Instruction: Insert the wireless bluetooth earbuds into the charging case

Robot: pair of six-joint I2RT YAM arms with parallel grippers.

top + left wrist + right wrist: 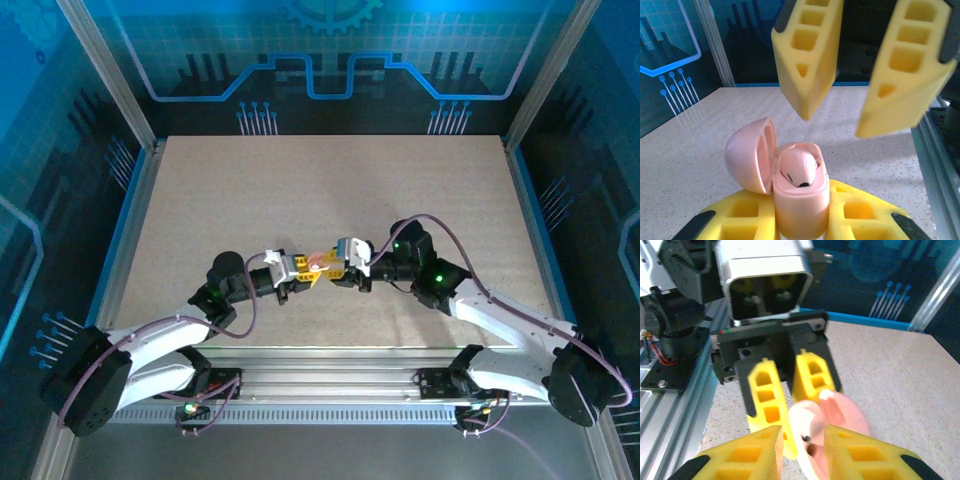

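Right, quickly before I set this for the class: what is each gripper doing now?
Left gripper: shut on the open pink charging case.
Right gripper: open, holding nothing.

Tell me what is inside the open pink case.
One pink earbud sits in the case, its lid swung open beside it. The earbud and the case wall cover the rest of the inside, so a second earbud cannot be confirmed.

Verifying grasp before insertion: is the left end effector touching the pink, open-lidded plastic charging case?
Touching. Left wrist view: the left end effector clamps both sides of the pink open-lidded plastic charging case, with no gap visible.
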